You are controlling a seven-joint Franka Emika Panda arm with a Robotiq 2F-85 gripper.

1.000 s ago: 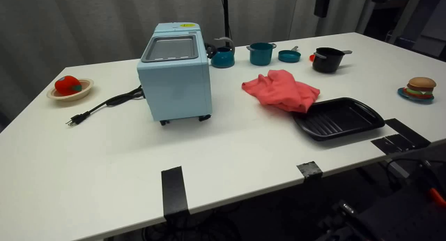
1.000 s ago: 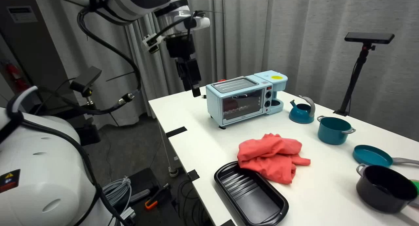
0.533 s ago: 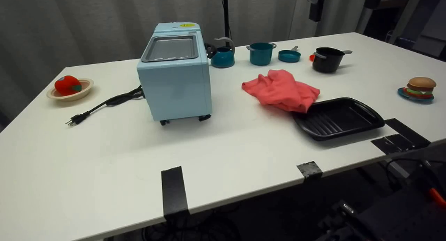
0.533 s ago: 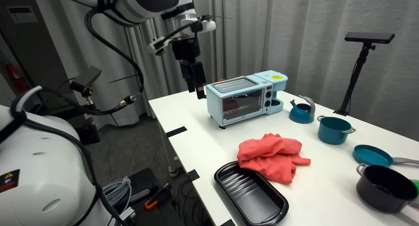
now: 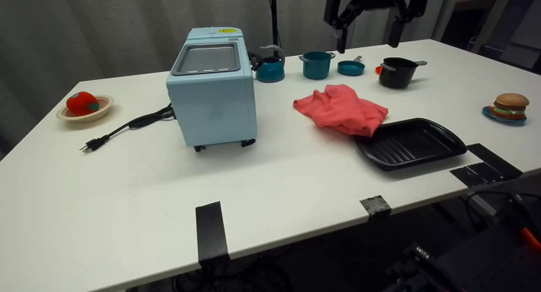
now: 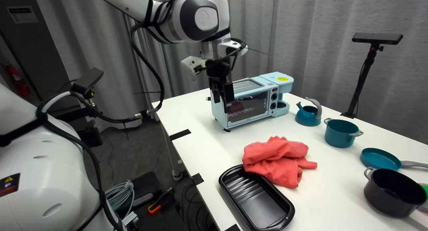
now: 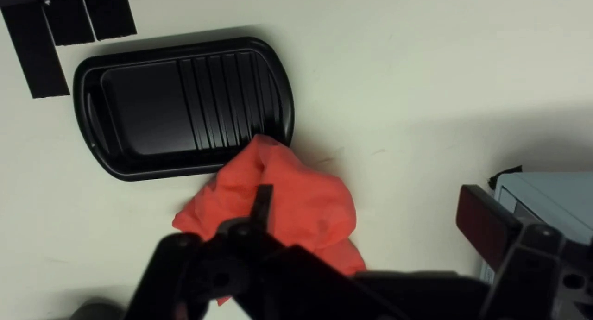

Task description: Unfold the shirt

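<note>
Left to right in an exterior view, we have the toaster oven (image 5: 217, 110) at nine o'clock from the coral-red shirt (image 5: 338, 108), which lies crumpled on the bench (image 5: 253, 186); we judge it light, limp and easily dragged, and would pinch the loose flap (image 5: 304, 104) at its nine o'clock. Up toward one o'clock, our hand (image 5: 367, 42) hangs spread wide, gripping nothing, and at four o'clock comes the black tray (image 5: 416, 142), a corner of the shirt lapping over its rim.
</note>
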